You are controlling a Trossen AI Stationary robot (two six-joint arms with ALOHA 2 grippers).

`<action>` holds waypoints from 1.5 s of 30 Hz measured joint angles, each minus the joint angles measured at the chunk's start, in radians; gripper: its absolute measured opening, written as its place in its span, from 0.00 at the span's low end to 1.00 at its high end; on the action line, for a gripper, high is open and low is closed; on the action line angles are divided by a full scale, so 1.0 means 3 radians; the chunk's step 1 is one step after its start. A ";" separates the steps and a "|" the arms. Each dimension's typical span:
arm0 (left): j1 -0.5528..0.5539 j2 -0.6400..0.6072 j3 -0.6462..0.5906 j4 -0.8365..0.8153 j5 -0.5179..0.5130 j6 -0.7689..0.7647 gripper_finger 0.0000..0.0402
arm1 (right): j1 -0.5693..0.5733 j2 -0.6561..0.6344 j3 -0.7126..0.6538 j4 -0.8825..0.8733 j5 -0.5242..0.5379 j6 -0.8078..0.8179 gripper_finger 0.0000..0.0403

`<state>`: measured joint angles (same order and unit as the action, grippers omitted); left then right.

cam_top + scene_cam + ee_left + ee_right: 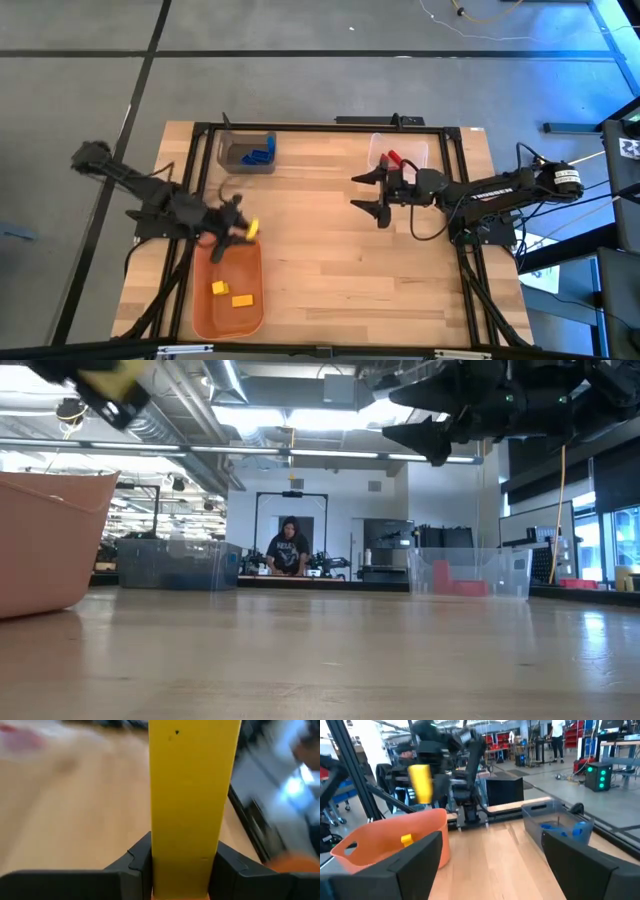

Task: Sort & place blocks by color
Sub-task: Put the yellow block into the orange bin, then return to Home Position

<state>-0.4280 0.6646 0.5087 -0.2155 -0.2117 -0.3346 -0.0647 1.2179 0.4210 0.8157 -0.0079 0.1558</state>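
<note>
While the left claw [240, 228] hangs above the far rim of the orange bin [205, 308] at the near left of the counter [330, 250], it is clamped on a long yellow block [252, 229], which the left wrist view shows pinched between the two dark fingers [137, 862]. Two more yellow blocks [231, 293] lie inside the orange bin. At the far left of the counter a grey bin [232, 152] holds blue blocks [260, 155]. At the far right a clear bin [420, 152] holds red blocks [392, 157]. The right claw [372, 194] hovers over bare wood just near of the clear bin, its fingers spread wide apart and holding nothing. In the low view a person [289, 548] shows in the room beyond the counter.
</note>
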 joint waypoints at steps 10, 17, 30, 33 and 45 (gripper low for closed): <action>-0.1212 0.1413 0.0808 -0.1377 -0.0291 -0.0900 0.29 | -0.0003 0.0000 0.0000 -0.0135 0.0047 -0.0012 0.85; -0.1335 0.1995 0.0814 -0.1482 -0.0280 -0.1541 0.34 | -0.0003 0.0000 0.0000 -0.0115 0.0050 -0.0033 0.85; -0.0703 0.1898 0.0928 -0.1671 0.0566 -0.1172 0.66 | -0.0003 0.0001 0.0000 -0.0113 0.0058 -0.0033 0.85; -0.0575 0.1687 0.1138 -0.1766 0.0394 -0.0762 0.64 | -0.0003 0.0001 0.0000 -0.0114 0.0057 -0.0085 0.85; 0.0111 0.0207 0.1029 -0.1458 -0.0757 0.0967 0.51 | -0.0003 0.0001 0.0001 -0.0135 0.0055 -0.0113 0.85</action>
<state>-0.3948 0.7268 0.8173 -0.6529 -0.4387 -0.0445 -0.0654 1.2182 0.4213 0.7753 0.0086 0.1219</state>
